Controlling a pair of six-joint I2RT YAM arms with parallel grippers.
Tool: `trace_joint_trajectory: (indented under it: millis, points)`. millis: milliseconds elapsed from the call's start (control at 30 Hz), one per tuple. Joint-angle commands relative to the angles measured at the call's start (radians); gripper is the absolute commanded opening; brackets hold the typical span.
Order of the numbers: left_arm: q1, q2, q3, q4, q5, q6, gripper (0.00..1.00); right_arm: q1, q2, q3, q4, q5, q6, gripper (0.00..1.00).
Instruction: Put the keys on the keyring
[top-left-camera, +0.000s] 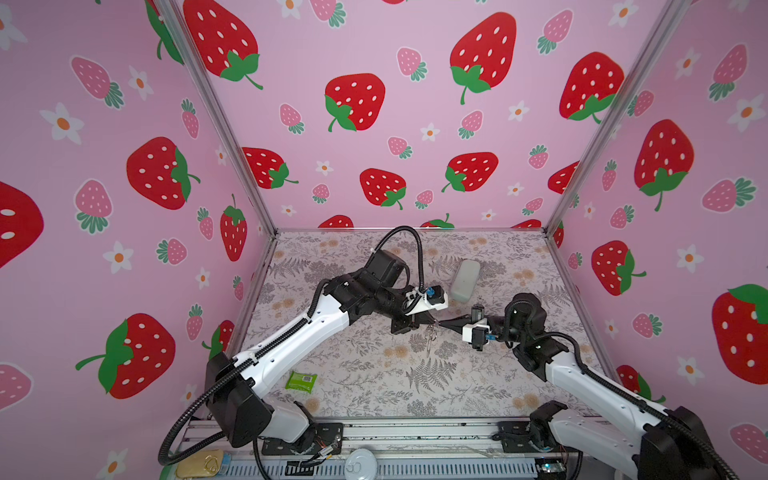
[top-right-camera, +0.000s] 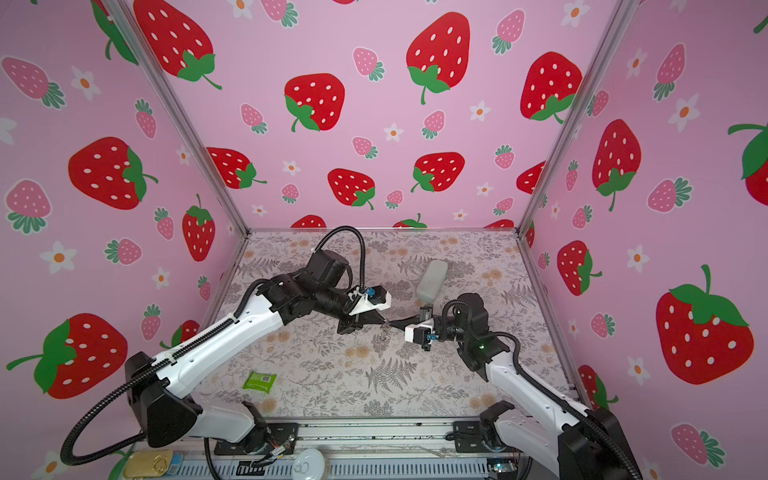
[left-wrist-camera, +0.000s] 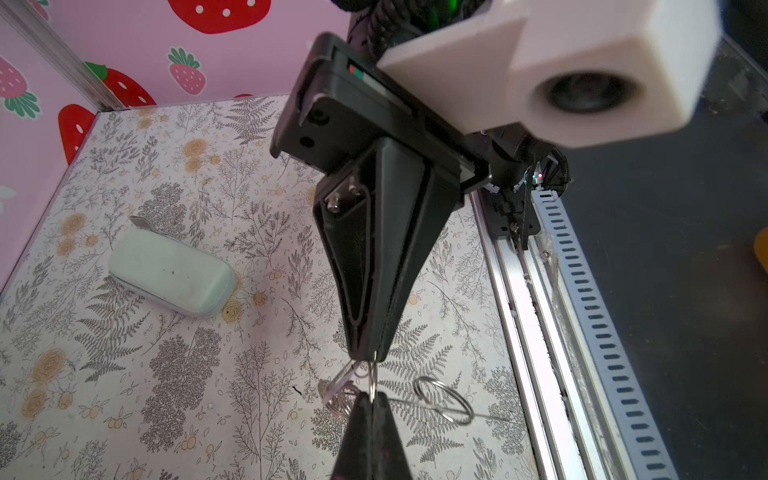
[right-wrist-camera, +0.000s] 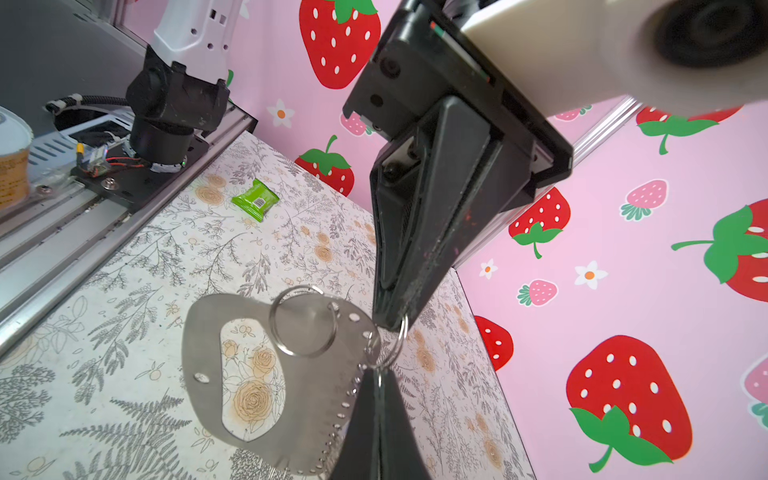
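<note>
Landmark: the pale grey-green case (top-left-camera: 465, 280) lies flat on the floral table (top-left-camera: 374, 386), and everything here is placed from it.
Meeting point: both arms are nose to nose just in front of the case, tips almost touching!
Left gripper (top-left-camera: 432, 322): jaws pressed together, and the right wrist view shows its tip (right-wrist-camera: 390, 324) pinching the small ring (right-wrist-camera: 394, 345).
Right gripper (top-left-camera: 443, 324): jaws pressed together too, nipping that same small ring from the opposite side, with its tip (left-wrist-camera: 370, 355) clear in the left wrist view.
Keyring (right-wrist-camera: 199, 340): the grey flat oval loop hangs below the two tips, near the case on its front side, held by the small ring at its holed edge. Whether its lower end touches the table, I cannot tell.
Large ring (right-wrist-camera: 303, 322): it lies against the loop's face, just beside the pinched ring.
Keys: I cannot pick them out for sure. A pale sliver (left-wrist-camera: 338, 384) with a wire coil dangles just beside the small ring, too blurred to name.
Green packet (top-left-camera: 301, 381): it sits flat on the table, well apart from the case, near the left arm's base.
</note>
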Motion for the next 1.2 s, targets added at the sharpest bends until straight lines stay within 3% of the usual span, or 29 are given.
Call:
trace_joint_trajectory:
  millis: [0,233,667,1000,1167]
  points:
    - [0.004,-0.051,-0.031,0.204,0.072,-0.079,0.00,0.013,0.018,-0.023,0.011,0.025,-0.005,0.00]
    - [0.004,-0.092,-0.133,0.432,0.037,-0.187,0.00,0.020,-0.004,-0.076,0.164,0.111,0.063,0.00]
    - [0.027,-0.140,-0.251,0.730,-0.019,-0.346,0.00,0.021,-0.018,-0.102,0.214,0.154,0.057,0.00]
    - [0.029,-0.151,-0.264,0.790,-0.031,-0.369,0.00,0.021,-0.030,-0.116,0.257,0.231,0.082,0.00]
    - [0.027,-0.155,-0.280,0.847,-0.053,-0.389,0.00,0.023,-0.015,-0.111,0.265,0.202,0.098,0.01]
